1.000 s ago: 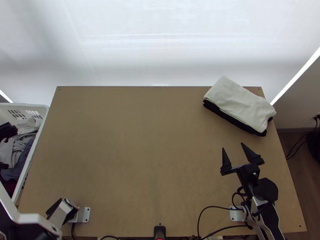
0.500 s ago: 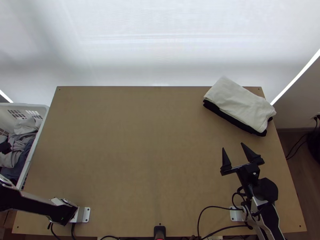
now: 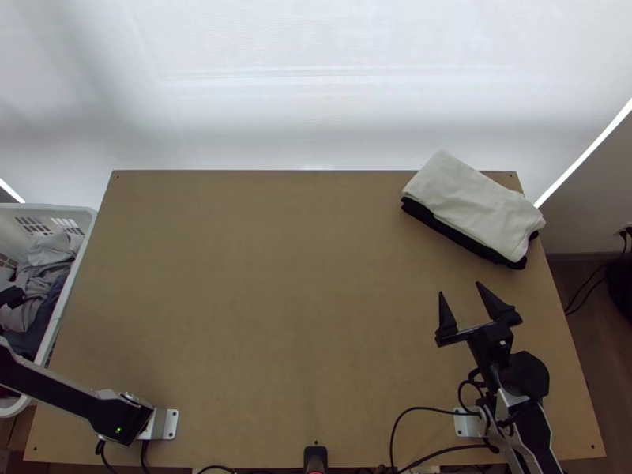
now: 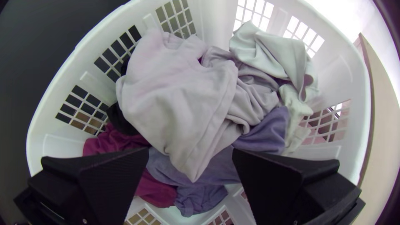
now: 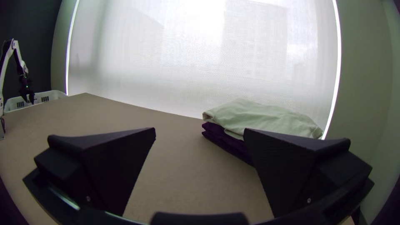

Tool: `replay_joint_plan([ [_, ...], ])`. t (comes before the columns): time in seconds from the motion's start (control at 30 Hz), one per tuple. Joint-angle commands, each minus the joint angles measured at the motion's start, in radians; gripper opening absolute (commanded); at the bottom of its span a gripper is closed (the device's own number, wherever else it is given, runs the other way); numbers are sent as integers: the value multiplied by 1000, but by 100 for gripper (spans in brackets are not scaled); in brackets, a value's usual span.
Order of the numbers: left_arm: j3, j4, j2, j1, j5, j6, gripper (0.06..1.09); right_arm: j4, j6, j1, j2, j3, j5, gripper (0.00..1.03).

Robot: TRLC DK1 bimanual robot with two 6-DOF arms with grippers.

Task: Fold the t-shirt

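Two-armed station at a table [image 3: 276, 316], with 1 basket [image 3: 79, 210] beside its left edge and 1 folded pile at its far right corner. The left gripper [image 3: 12, 297] is over the basket; in the left wrist view its 2 fingers [image 4: 100, 179] stand wide apart and grip nothing, with 1 corner of the grey garment [image 4: 175, 91] seen between them. At least 5 garments, by colour, lie bunched in the basket: 1 grey, 1 whitish garment [image 4: 271, 50], 1 violet garment [image 4: 266, 133], 1 magenta garment [image 4: 112, 139] and 1 black garment [image 4: 118, 121]. The pile consists of 1 pale cloth [image 3: 474, 201], folded, resting on dark cloth [image 3: 458, 235] that shows at least 2 layers along its near edge. Which piece is the t-shirt cannot be told; the candidates lie in these 2 places, basket and pile. The right gripper [image 3: 460, 288] is above the right part of the table, near the pile but apart from it, its 2 fingers [image 3: 447, 316] wide open and holding nothing.
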Motion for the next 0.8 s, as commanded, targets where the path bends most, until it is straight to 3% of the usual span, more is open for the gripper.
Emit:
replay_joint_plan([
  [0.0,78,-1,102,-8,-30,15,103,9,11,8,-8,-11,0,99],
  [0.27,179,-26,222,-17,-32,4,102,9,11,8,-8,-11,0,99],
  [0.3,181,-27,227,-20,-32,4,95,9,11,8,-8,-11,0,99],
  [0.33,177,-22,225,-25,-32,0,82,9,11,8,-8,-11,0,99],
  [0.37,171,-3,216,-25,-32,-15,54,9,11,8,-8,-11,0,99],
  [0.4,168,24,201,-26,-30,-25,15,9,11,8,-8,-11,0,99],
  [0.43,174,31,190,-26,-30,-31,11,9,11,8,-8,-11,0,99],
  [0.77,182,10,-48,-74,-4,-100,10,9,11,8,-7,-11,0,99],
])
